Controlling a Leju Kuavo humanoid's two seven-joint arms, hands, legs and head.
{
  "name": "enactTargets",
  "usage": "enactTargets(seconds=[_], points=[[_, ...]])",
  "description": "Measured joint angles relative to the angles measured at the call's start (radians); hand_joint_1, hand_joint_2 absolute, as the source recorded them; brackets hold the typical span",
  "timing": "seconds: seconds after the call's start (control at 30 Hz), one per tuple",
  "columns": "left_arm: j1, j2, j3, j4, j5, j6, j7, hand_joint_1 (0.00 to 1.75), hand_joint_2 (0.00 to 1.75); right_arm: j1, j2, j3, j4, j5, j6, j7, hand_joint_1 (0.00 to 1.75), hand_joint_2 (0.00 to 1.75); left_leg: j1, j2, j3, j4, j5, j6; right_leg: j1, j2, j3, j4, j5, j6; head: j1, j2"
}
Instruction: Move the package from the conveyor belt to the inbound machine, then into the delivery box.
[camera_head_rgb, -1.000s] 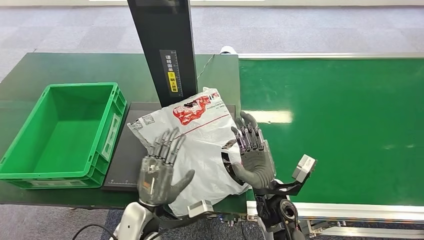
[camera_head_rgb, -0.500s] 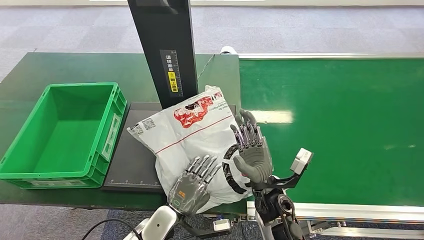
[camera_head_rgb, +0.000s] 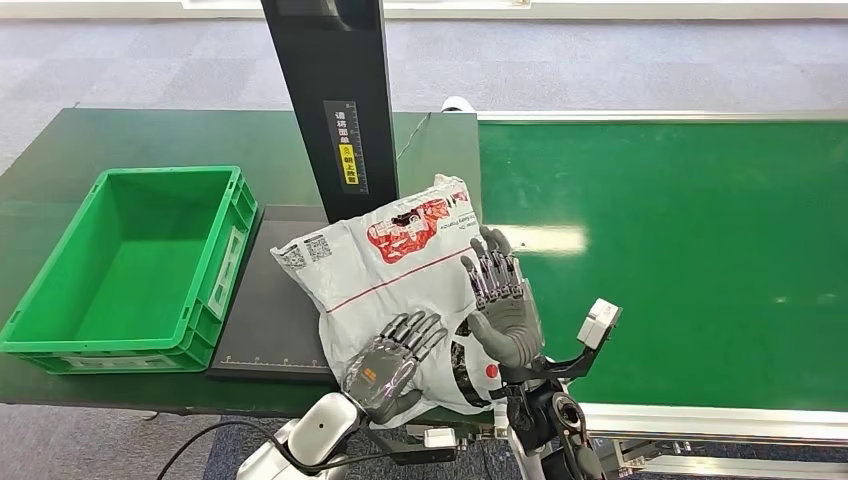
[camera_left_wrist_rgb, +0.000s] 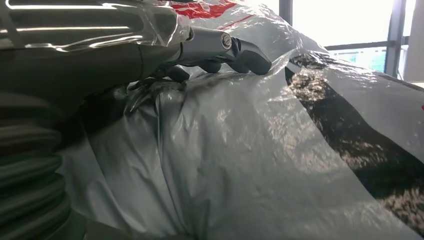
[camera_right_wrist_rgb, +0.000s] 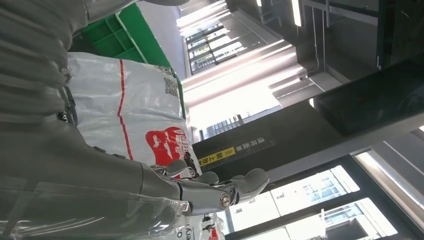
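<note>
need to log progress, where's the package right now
In the head view the package sits mid-frame between the left hand and right hand, over the black scanner plate, right of the green box.

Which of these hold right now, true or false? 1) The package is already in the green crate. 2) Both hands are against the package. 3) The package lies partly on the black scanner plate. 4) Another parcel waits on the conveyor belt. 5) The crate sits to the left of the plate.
1) False. The package is outside the green crate, whose visible floor is bare.
2) True. The left hand rests on its near side; the right hand presses its right edge.
3) True. It overlaps the black scanner plate below the dark post.
4) False. The conveyor belt shows bare green surface.
5) True.
</note>
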Motion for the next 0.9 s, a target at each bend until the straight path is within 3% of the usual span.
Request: enactTargets(seconds=[0.07,0.23,0.43,0.63,0.9], points=[[-0.009,0.001,-0.002,0.012,0.047,0.006,-0.036,1.75,1.75,0.001,0.0,-0.001,0.0,-0.005,-0.005,0.001,0.0,1.75,0.0,0.0,-0.001,0.0,0.002,0.0,0.0,0.0,-0.001,0.0,0.002,0.0,0.0,0.0],[-0.024,0.002,0.015,0.026,0.256,0.017,-0.148,1.75,1.75,0.012,-0.004,-0.01,0.001,-0.016,-0.021,0.012,0.0,1.75,0.0,0.0,-0.004,0.0,0.006,0.0,0.0,0.0,-0.005,0.0,0.007,0.0,0.0,0.0],[-0.077,0.01,0.069,-0.021,0.47,0.043,-0.209,1.75,1.75,0.023,-0.008,-0.023,0.001,-0.029,-0.04,0.022,0.0,1.75,0.0,0.001,-0.006,0.0,0.008,-0.001,0.0,0.0,-0.007,0.0,0.009,-0.001,0.0,0.0],[-0.062,0.049,0.134,-0.198,0.729,0.067,-0.303,1.75,1.75,0.054,-0.014,-0.033,-0.006,-0.039,-0.056,0.028,0.0,1.75,0.001,0.001,-0.01,0.0,0.008,-0.002,0.001,0.001,-0.012,0.001,0.008,-0.001,0.0,0.0],[0.01,0.115,0.296,-0.504,1.135,-0.055,-0.403,1.75,1.75,0.096,-0.021,-0.043,-0.026,-0.04,-0.074,0.03,0.0,1.75,0.001,0.002,-0.014,0.0,0.005,-0.003,0.001,0.001,-0.016,0.001,0.006,-0.001,0.0,0.0]])
